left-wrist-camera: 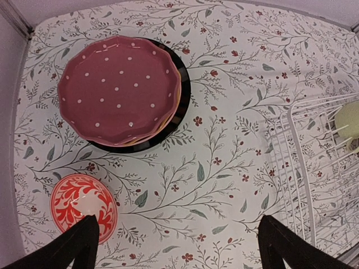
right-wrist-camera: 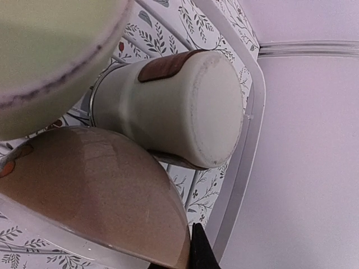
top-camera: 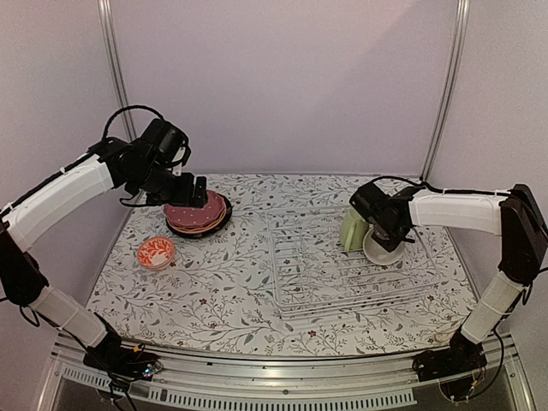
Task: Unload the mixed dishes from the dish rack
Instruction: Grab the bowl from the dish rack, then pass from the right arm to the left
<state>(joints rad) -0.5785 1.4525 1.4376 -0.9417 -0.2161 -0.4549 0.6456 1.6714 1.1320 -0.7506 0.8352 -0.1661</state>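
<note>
The white wire dish rack (top-camera: 317,287) (left-wrist-camera: 297,168) lies right of centre. At its far right corner my right gripper (top-camera: 387,229) is shut on the rim of the tan bowl (top-camera: 383,250) (right-wrist-camera: 84,196). One black fingertip (right-wrist-camera: 202,255) lies against the bowl's outside; the other is hidden. Beside the bowl are a pale green cup (top-camera: 352,229) (right-wrist-camera: 45,56) and a small grey-white cup (right-wrist-camera: 179,106) on its side. My left gripper (top-camera: 190,190) (left-wrist-camera: 178,224) hangs open and empty above the cloth, near the maroon dotted plate (top-camera: 195,214) (left-wrist-camera: 118,84) that tops a stack.
The stack rests on a dark-rimmed plate (left-wrist-camera: 184,106) at the back left. A white-and-red patterned bowl (top-camera: 157,252) (left-wrist-camera: 78,202) stands just in front of it. The floral tablecloth (top-camera: 223,300) covers the table, with walls close behind and to the right.
</note>
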